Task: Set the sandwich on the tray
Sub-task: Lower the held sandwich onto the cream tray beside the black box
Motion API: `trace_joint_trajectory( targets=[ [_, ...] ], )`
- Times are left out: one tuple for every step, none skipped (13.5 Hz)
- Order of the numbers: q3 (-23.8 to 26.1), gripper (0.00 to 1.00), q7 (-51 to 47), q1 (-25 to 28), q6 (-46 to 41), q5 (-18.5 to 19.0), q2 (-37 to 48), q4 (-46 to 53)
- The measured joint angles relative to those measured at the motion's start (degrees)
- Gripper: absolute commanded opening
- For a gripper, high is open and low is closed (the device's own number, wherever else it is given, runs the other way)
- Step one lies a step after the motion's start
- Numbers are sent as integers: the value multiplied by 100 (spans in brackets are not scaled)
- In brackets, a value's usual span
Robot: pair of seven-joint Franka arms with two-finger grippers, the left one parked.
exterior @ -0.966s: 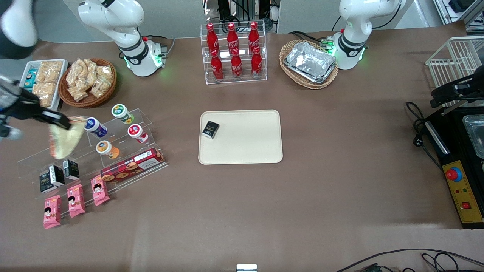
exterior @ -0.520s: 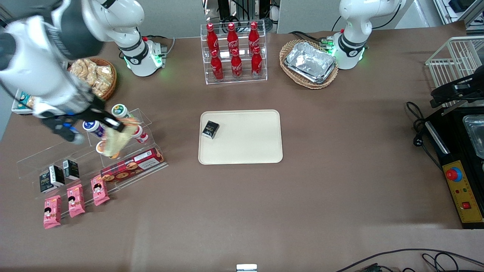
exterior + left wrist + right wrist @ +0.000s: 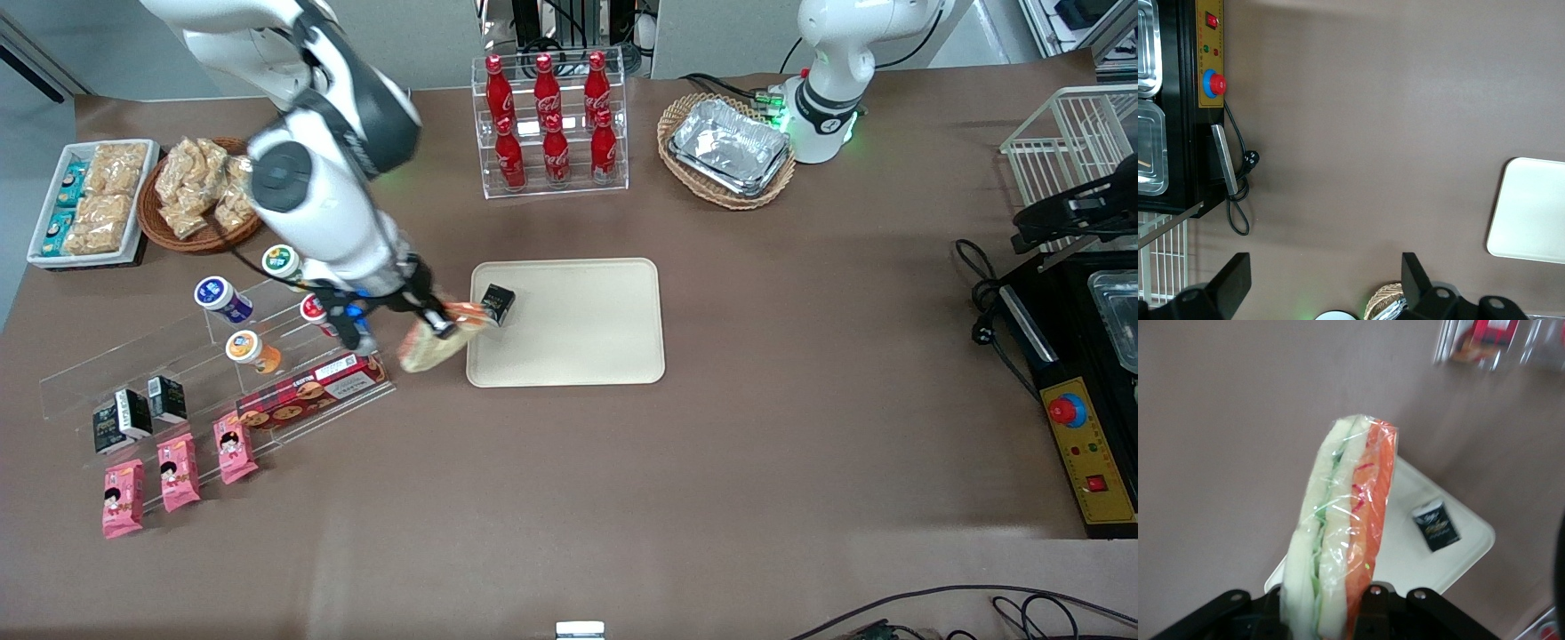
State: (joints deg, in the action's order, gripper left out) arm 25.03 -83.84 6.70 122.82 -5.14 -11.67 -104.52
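Here the gripper hangs above the table at the edge of the tray nearest the working arm's end, its fingers pinched on the sandwich. The sandwich is held off the surface, dangling from the fingers over the tray's rim and the brown table just beside it (not yet resting on the tray). From the wrist camera, the wrapped sandwich shows its layered edge of cream bread, green and orange filling, with the tray beneath it. A small black box lies on the tray close to the gripper; it appears in the wrist view too.
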Motion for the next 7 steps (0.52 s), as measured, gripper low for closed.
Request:
trace_joint_trajectory(
  targets=[
    [0, 0, -368, 185, 170, 81, -186, 4],
    [0, 0, -739, 340, 326, 218, -364, 6],
    [1, 0, -1094, 501, 504, 377, -553, 7],
    [-1, 0, -1498, 679, 710, 557, -747, 8],
    [-2, 0, -1901, 841, 912, 760, -945, 9],
    [-3, 0, -2221, 980, 1064, 911, -1146, 12],
    [-10, 0, -2467, 1124, 1211, 966, -1340, 14]
  ],
)
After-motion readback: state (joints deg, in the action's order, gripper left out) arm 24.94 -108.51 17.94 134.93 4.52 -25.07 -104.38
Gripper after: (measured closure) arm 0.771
